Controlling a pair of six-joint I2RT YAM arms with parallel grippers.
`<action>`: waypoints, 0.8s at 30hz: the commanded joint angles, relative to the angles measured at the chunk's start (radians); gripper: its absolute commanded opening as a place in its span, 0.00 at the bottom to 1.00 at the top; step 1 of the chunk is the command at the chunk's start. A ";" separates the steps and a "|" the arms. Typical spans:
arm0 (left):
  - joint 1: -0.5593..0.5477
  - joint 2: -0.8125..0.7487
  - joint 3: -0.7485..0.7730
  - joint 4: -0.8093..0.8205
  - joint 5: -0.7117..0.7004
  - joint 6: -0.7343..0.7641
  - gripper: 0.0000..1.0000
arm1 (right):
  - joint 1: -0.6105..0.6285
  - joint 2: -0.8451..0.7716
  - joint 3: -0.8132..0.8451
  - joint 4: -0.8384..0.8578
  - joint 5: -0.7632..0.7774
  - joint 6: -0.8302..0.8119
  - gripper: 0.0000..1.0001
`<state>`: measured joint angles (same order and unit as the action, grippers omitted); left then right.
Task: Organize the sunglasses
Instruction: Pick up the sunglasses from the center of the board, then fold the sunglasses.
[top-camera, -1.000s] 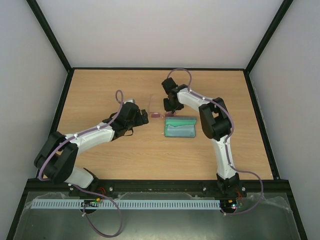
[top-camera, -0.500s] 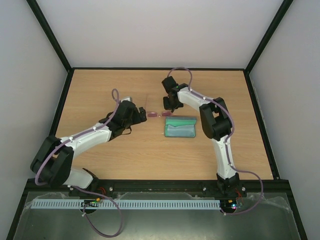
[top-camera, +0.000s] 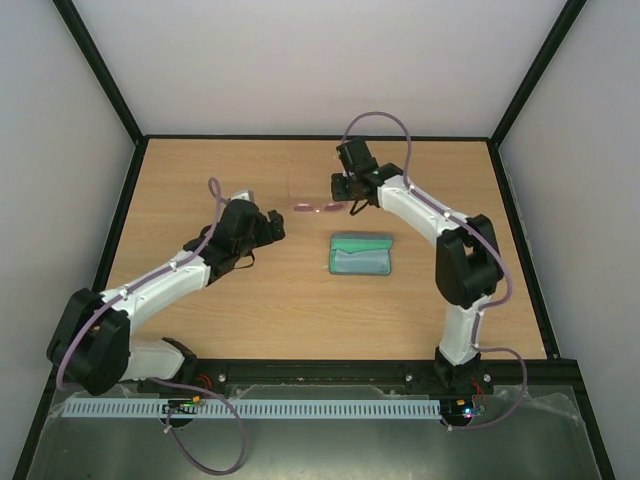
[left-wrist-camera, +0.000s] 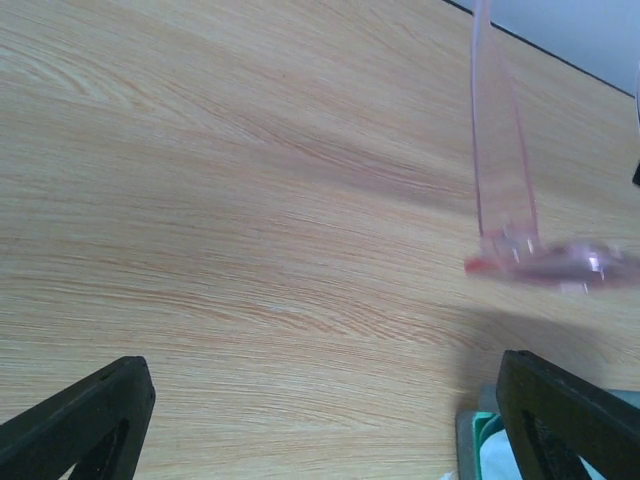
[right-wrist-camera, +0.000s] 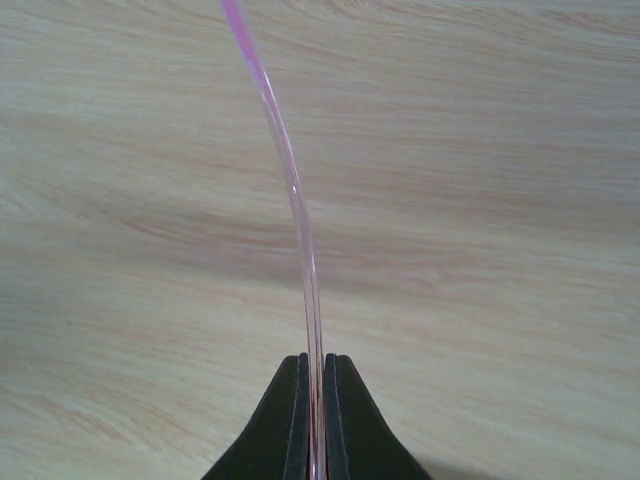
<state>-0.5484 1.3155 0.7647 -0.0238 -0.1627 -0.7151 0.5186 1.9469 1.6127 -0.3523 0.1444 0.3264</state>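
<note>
The sunglasses have a thin translucent pink frame and hang just above the wooden table, behind the case. My right gripper is shut on one slim temple arm, which runs out from between the closed fingers. In the left wrist view the sunglasses appear blurred at the right, the other temple arm pointing away. My left gripper stands open to their left with only bare table between its fingers.
A blue-grey oblong case lies open at mid table with a light cloth inside; its corner shows by my left gripper's right finger. Black frame rails edge the table, with grey walls behind.
My right gripper has shut on the temple arm and carried the sunglasses up and back, away from the case. My left arm has drawn back to the left, still open.
</note>
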 joint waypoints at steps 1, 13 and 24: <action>0.019 -0.097 0.002 -0.054 0.045 0.008 0.95 | 0.045 -0.146 -0.144 0.026 0.044 -0.030 0.01; 0.035 -0.525 -0.033 -0.269 0.352 0.076 1.00 | 0.204 -0.799 -0.616 0.046 0.008 0.000 0.01; 0.030 -0.846 -0.116 -0.425 0.753 0.047 0.97 | 0.236 -1.007 -0.651 -0.152 -0.146 0.023 0.01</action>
<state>-0.5186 0.5465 0.6567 -0.3214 0.4549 -0.6613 0.7460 0.9524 0.9520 -0.3889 0.0280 0.3405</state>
